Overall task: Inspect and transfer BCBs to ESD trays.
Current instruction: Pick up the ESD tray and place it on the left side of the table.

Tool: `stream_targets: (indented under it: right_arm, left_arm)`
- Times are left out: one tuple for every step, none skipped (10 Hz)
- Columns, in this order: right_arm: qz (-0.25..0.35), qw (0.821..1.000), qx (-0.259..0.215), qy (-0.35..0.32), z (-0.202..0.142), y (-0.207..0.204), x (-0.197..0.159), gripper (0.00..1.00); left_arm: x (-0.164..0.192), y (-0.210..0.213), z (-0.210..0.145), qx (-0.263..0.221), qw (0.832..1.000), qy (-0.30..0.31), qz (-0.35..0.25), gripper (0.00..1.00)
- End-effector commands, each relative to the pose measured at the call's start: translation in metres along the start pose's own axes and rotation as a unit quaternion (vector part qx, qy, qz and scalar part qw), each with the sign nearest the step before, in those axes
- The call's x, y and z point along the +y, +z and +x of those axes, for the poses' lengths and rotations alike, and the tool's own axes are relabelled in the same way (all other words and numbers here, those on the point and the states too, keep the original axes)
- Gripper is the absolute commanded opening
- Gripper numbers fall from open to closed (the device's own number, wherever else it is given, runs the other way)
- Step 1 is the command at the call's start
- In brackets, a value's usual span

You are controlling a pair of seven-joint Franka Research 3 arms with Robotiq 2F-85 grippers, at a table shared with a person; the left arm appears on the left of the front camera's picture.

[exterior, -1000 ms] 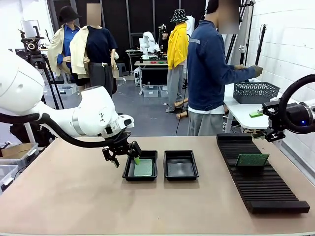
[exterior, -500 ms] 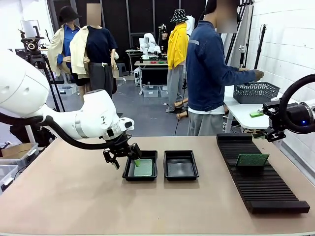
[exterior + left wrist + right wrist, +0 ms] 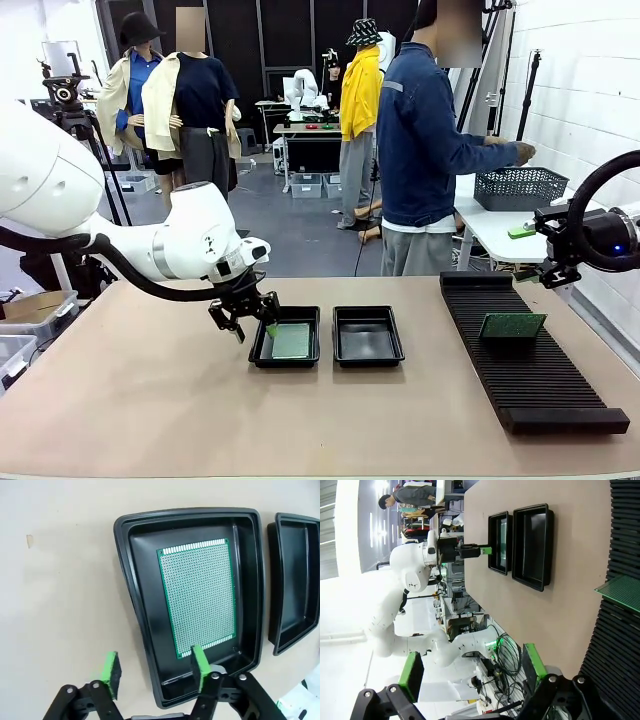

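Observation:
One BCB (image 3: 197,597) lies flat on the floor of the left ESD tray (image 3: 125,575), seen also as BCB (image 3: 291,341) in tray (image 3: 258,352) from the front. My left gripper (image 3: 155,666) hovers open above that tray's near corner, one finger over the table and one over the tray, holding nothing. The second ESD tray (image 3: 367,336) beside it is bare inside. Another BCB (image 3: 512,325) stands on edge in the black slotted rack (image 3: 530,375). My right gripper (image 3: 472,670) is open, held high at the table's right end above the rack.
A person in a blue top (image 3: 425,140) stands at the far side, turned toward a side table with a grey basket (image 3: 519,187). Bare tabletop (image 3: 130,400) lies to the left of the trays and in front of them.
My left gripper has come down a little and begun to close. The board stays flat in the tray. The right arm has not moved.

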State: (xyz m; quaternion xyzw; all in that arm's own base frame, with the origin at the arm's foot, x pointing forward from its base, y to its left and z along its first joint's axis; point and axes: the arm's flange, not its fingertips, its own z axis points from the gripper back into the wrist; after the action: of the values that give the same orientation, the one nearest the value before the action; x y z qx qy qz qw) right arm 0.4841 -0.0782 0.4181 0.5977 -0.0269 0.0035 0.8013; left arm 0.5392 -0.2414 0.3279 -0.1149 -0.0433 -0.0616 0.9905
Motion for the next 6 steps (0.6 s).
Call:
stream_targets:
  right_arm:
    - [-0.002, 1.000, -0.004, 0.000, -0.0030, -0.0008, 0.0000, 1.00]
    - [-0.002, 1.000, -0.004, 0.000, -0.0030, -0.0008, 0.0000, 1.00]
    - [-0.002, 1.000, -0.004, 0.000, -0.0030, -0.0008, 0.0000, 1.00]
    - [-0.002, 1.000, -0.004, 0.000, -0.0030, -0.0008, 0.0000, 1.00]
    - [-0.002, 1.000, -0.004, 0.000, -0.0030, -0.0008, 0.0000, 1.00]
    - [-0.002, 1.000, -0.004, 0.000, -0.0030, -0.0008, 0.0000, 1.00]
  left_arm:
    - [-0.0019, -0.0009, 0.0056, -0.001, 1.000, 0.012, 0.011, 0.39]
    - [-0.0014, -0.0010, 0.0052, 0.000, 1.000, 0.013, 0.008, 0.23]
    - [-0.0009, -0.0014, 0.0050, 0.003, 1.000, 0.013, 0.006, 0.07]
    - [-0.0008, -0.0013, 0.0051, 0.005, 1.000, 0.013, 0.004, 0.00]
    - [-0.0005, -0.0015, 0.0050, 0.007, 1.000, 0.012, 0.003, 0.00]
    - [0.0001, -0.0012, 0.0051, 0.009, 1.000, 0.013, 0.002, 0.00]
